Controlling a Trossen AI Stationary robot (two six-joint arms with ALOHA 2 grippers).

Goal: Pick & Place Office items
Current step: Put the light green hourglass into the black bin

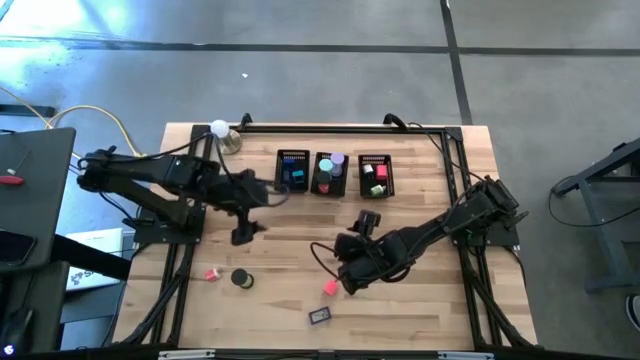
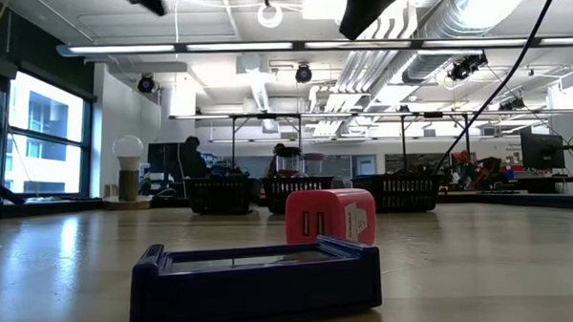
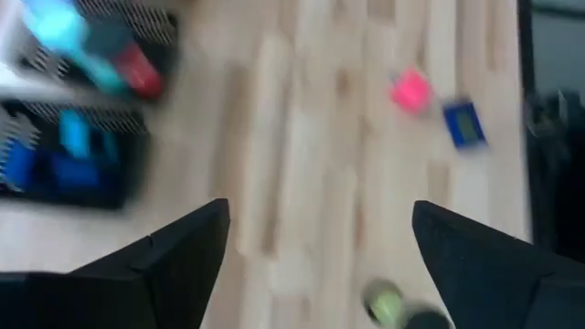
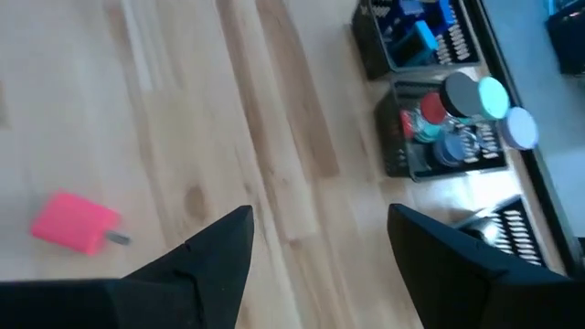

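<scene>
From above, my left gripper point(image 1: 243, 236) hangs over bare table near the 3 mesh bins point(image 1: 336, 174), and my right gripper point(image 1: 349, 283) hovers just beside the pink block point(image 1: 330, 288); the black roll point(image 1: 241, 279) and blue piece point(image 1: 320, 316) lie apart. At table level, that blue piece point(image 2: 255, 286) sits before the pink block point(image 2: 331, 218). My left wrist shows fingers point(image 3: 174, 256) spread wide, empty. My right wrist shows fingers point(image 4: 210, 256) parted, empty, the pink block point(image 4: 73, 222) nearby.
</scene>
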